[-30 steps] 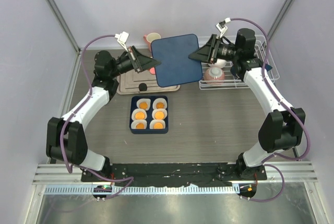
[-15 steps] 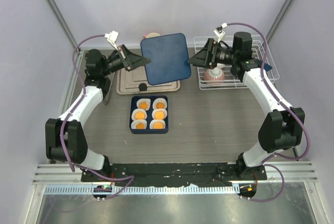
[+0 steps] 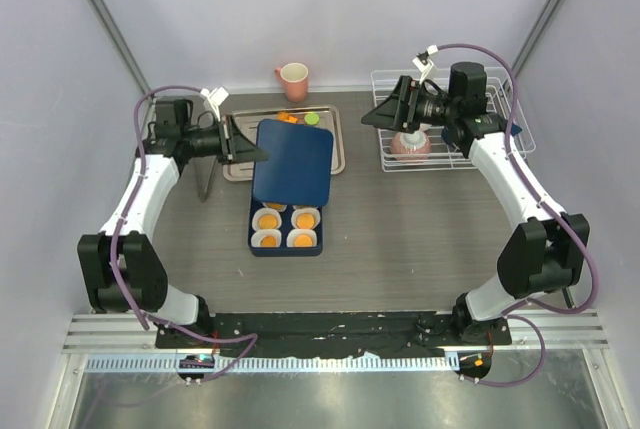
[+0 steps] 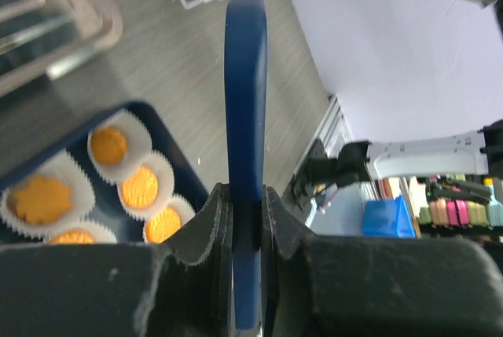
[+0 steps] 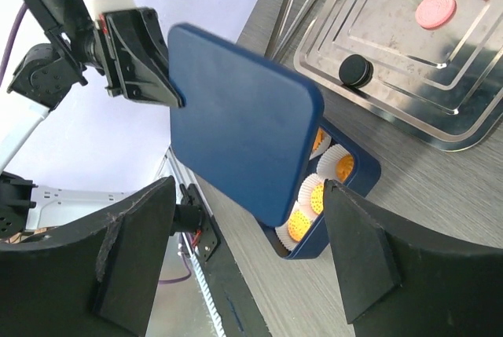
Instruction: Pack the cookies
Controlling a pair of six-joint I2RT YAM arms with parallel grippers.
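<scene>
Left tool [image 4: 245, 210] is pinched narrow on one edge of the dark blue lid [image 3: 292, 161]; from the left wrist I see the lid edge-on, gripped at its rim. Right tool [image 3: 372, 116] is spread wide with nothing in it, up by the wire rack [image 3: 450, 165], well apart from the work. Cookies [image 4: 140, 188]: orange ones sit in the white paper cups [image 4: 63, 168] of the dark blue box [image 3: 286, 250] on the table [image 3: 420, 229]. From above, four cups show and the back row is hidden under the lid. A few more cookies lie loose on the metal tray [image 5: 401, 46] behind the box: pink, black, orange, green. Step in hand, as I read it: closing the box. Lid hangs tilted over the box's back half and the tray's near edge, not seated; can't tell if any corner touches the rim. Next move calls for levelling the lid, sliding it toward the arm bases until all four corners line up with the box, then lowering straight and letting go. Risk: a one-edge grip may let the far side sag and catch a cup. The loose tray cookies look unpacked, so worth checking before sealing.
</scene>
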